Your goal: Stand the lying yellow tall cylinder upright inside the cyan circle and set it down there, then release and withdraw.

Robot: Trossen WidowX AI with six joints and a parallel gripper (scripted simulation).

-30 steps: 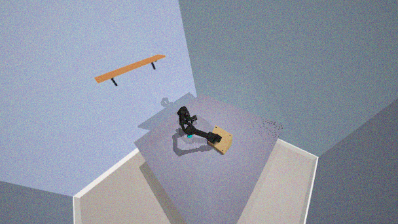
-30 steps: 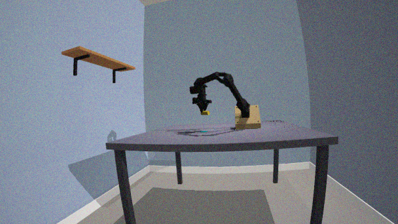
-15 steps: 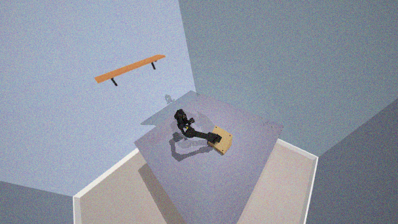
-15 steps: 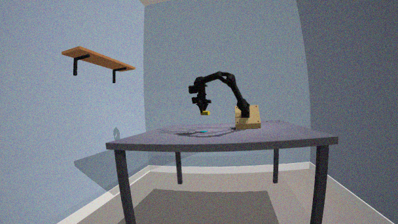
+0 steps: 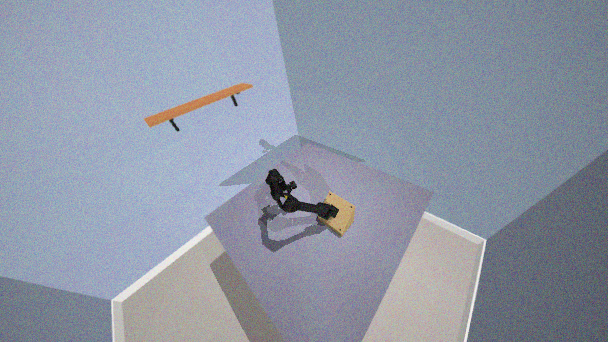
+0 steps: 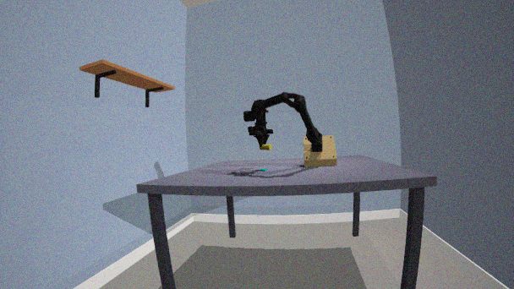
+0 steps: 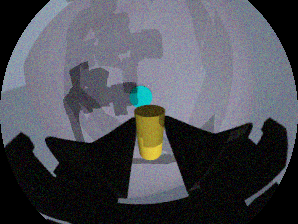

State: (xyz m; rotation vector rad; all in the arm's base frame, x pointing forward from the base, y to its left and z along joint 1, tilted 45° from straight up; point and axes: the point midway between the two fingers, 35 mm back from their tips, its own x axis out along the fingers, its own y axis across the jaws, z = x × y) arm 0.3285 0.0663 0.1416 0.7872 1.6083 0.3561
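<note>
The yellow tall cylinder (image 6: 266,147) (image 7: 150,137) is held in the air, lying nearly level in the exterior view; only a yellow speck of it shows in the top view. My gripper (image 6: 261,146) (image 7: 149,120) points down and is shut on the cylinder, with one finger on each side of it. The cyan circle (image 6: 263,170) (image 7: 141,96) lies flat on the table, below the cylinder in the exterior view and just beyond its dark end in the wrist view. In the top view the arm hides the circle.
The arm's base stands on a wooden block (image 5: 345,212) (image 6: 321,160) on the grey-purple table (image 5: 330,280) (image 6: 338,179). An orange-brown shelf (image 5: 200,103) (image 6: 131,78) hangs on the wall at the left, away from the arm. Shadows of the arm fall across the table.
</note>
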